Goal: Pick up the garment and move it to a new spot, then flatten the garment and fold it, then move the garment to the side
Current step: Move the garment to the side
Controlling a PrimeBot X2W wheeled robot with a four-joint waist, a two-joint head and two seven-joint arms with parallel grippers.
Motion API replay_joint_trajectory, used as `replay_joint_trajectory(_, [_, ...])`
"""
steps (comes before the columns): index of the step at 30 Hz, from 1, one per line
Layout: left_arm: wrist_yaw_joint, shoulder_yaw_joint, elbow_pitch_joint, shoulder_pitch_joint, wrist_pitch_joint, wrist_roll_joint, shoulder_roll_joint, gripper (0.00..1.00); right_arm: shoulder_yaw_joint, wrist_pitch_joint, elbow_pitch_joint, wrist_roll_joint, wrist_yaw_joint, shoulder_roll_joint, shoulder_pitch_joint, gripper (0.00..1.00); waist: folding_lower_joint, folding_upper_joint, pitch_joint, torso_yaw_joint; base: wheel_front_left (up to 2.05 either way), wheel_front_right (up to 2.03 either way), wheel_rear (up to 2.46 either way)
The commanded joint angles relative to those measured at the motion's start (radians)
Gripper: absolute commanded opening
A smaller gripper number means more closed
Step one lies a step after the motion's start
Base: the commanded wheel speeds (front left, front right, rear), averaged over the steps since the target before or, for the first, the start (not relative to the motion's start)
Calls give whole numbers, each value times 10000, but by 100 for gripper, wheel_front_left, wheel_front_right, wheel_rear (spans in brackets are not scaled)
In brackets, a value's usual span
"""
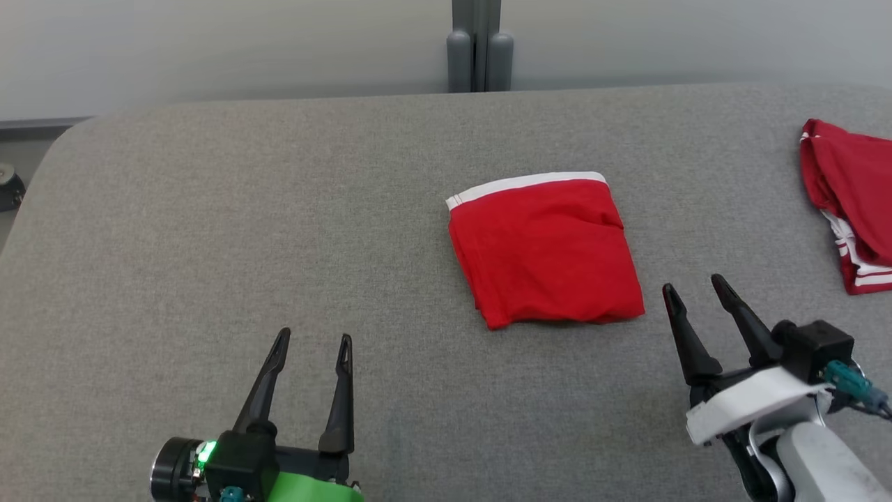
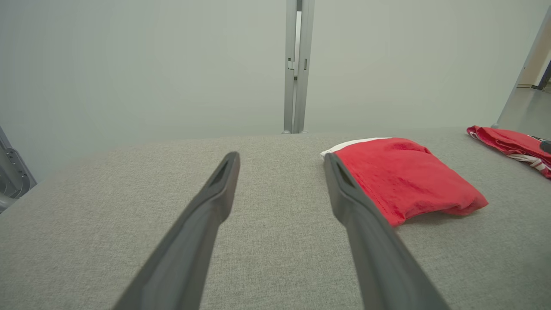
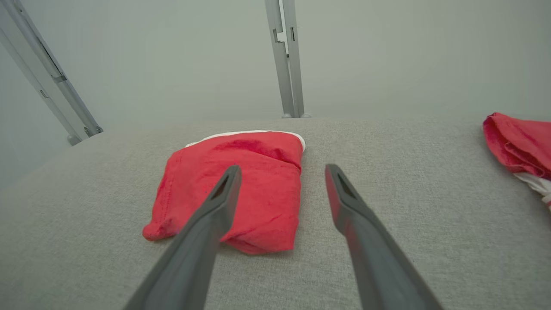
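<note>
Red garment [image 1: 547, 258] with a white band; flecked grey tabletop [image 1: 244, 209]; second garment [image 1: 847, 181] likewise red, with white stripes.

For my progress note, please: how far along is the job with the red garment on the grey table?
Done, it seems: the folded garment lies as a compact rectangle, white band at its far edge, on the grey table. In hand: nothing. The left jaws and right jaws stand open and empty, short of it. Left: moving it to the side. A second garment lies at the table's right edge.
</note>
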Motion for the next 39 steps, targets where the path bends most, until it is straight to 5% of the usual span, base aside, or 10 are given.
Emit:
replay_joint_trajectory(1, [-22, -40, -3, -251, 5, 68, 11, 100, 287, -33, 453, 458, 1, -306, -569, 100, 0, 0, 488, 236, 0, 0, 0])
replay_joint_trajectory(15, [151, -614, -73, -1151, 4, -377, 11, 100, 2770, 3746, 2254, 5975, 1, -2961, -4269, 100, 0, 0, 1916, 925, 0, 0, 0])
replay_joint_trajectory(27, [319, -902, -144, -1672, 4, -628, 11, 100, 4129, 4385, 3221, 7091, 1, -3048, -5518, 100, 0, 0, 2515, 1123, 0, 0, 0])
replay_joint_trajectory(28, [338, -913, -145, -1691, 4, -651, 11, 100, 4288, 4389, 3203, 7128, 1, -3029, -5531, 88, 0, 0, 2520, 1113, 0, 0, 0])
replay_joint_trajectory(30, [367, -914, -143, -1741, 6, -693, 11, 100, 4842, 4323, 3021, 7233, 1, -3157, -5574, 0, 0, 0, 2480, 1017, 0, 0, 0])
replay_joint_trajectory(39, [252, -687, -221, -1719, 4, -496, 13, 100, 5613, 3438, 2705, 7023, -6, -4404, -6074, 0, 0, 0, 2519, 66, 0, 0, 0])
